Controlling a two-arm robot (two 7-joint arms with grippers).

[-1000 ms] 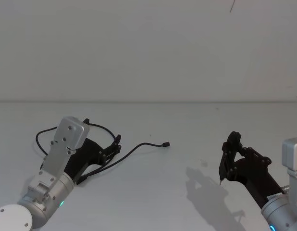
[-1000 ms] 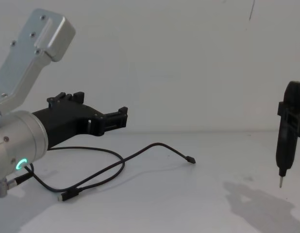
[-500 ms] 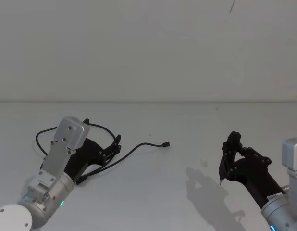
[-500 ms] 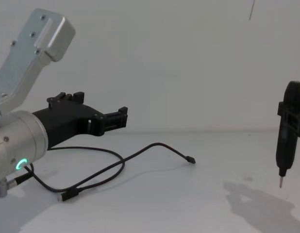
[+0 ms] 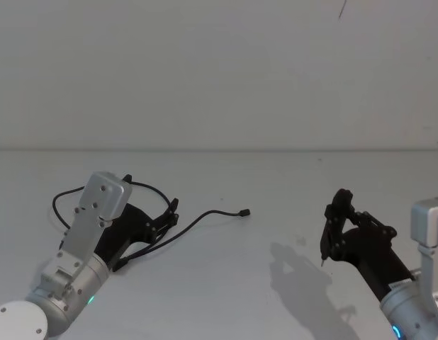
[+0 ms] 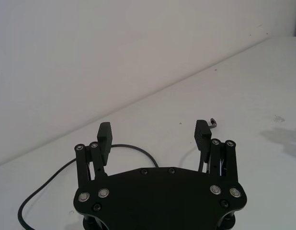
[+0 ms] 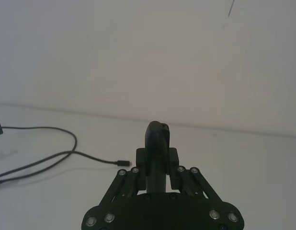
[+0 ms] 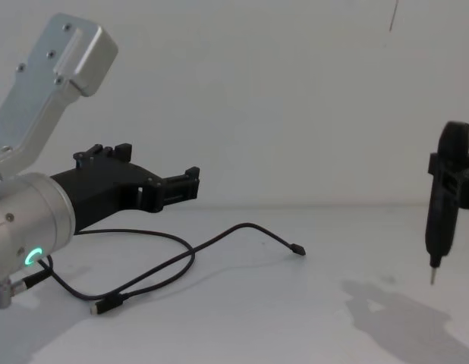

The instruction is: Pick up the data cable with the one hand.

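data cable (image 8: 248,224) on table (image 8: 295,326) left; right gripper (image 8: 434,258) well right.

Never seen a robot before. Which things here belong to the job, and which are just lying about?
In the job: data cable, lying in loose curves on the table; right gripper, fingers shut around a black pen-like tool, held above the table well to the cable's right.
Just about: left gripper, fingers open, above the cable's curves; short wire stub by the left arm.

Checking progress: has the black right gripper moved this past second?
Yes, slightly: the right gripper shifted toward the robot's left, closer to the motionless long thin black data cable.
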